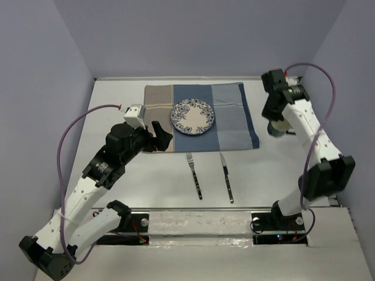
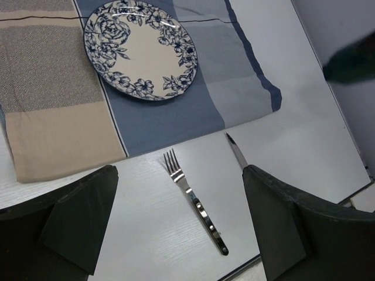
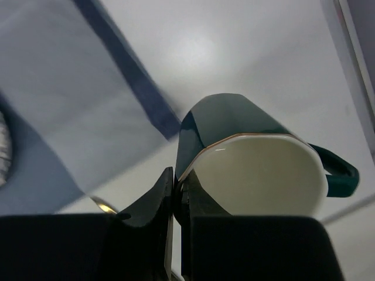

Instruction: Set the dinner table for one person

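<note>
On the white dinner table [image 1: 117, 175] lies a blue-and-beige striped mat [image 1: 228, 117] with a floral plate [image 1: 193, 116] on it. A fork [image 1: 194, 174] and a knife [image 1: 226, 176] lie side by side below the mat. My left gripper [image 1: 162, 136] hovers open and empty over the mat's left end; in the left wrist view the fork [image 2: 196, 201] and plate [image 2: 140, 49] show ahead of it. My right gripper [image 1: 275, 126] is shut on the rim of a dark green mug [image 3: 258, 158], held above the table right of the mat.
The grey-lilac enclosure walls [image 1: 35, 88] close in the table on three sides. A metal rail [image 1: 199, 219] with the arm bases runs along the near edge. The mat's dark blue edge [image 3: 126, 70] shows beside the mug.
</note>
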